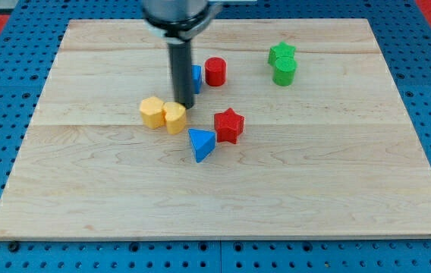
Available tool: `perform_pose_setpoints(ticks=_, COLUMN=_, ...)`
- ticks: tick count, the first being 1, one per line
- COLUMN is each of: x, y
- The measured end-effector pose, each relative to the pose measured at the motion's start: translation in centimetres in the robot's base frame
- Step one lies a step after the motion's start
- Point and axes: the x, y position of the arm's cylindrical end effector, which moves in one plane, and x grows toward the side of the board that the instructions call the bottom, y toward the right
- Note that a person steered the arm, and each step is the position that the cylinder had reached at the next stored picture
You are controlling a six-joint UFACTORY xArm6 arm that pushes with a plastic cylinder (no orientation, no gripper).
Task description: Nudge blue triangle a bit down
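The blue triangle (pixel 202 143) lies near the middle of the wooden board (pixel 314 182), just left of and below a red star (pixel 229 125). My tip (pixel 183 106) is up and to the left of the blue triangle, a short gap away. The tip touches or nearly touches the top right of a yellow block (pixel 174 117). A second yellow block (pixel 152 111) sits against that one on its left. Another blue block (pixel 196 78) is mostly hidden behind the rod.
A red cylinder (pixel 215 71) stands right of the rod near the view's top. A green star (pixel 281 53) and a green cylinder (pixel 284 71) sit together at the upper right. Blue pegboard surrounds the board.
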Motion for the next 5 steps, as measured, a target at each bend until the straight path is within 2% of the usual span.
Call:
perform_pose_setpoints(ticks=1, x=0.1, y=1.7)
perform_pose_setpoints(ticks=2, x=2.1, y=5.0)
perform_pose_setpoints(ticks=3, x=5.6, y=4.5)
perform_pose_setpoints(ticks=4, x=6.7, y=0.8)
perform_pose_setpoints(ticks=5, x=5.6, y=-2.5)
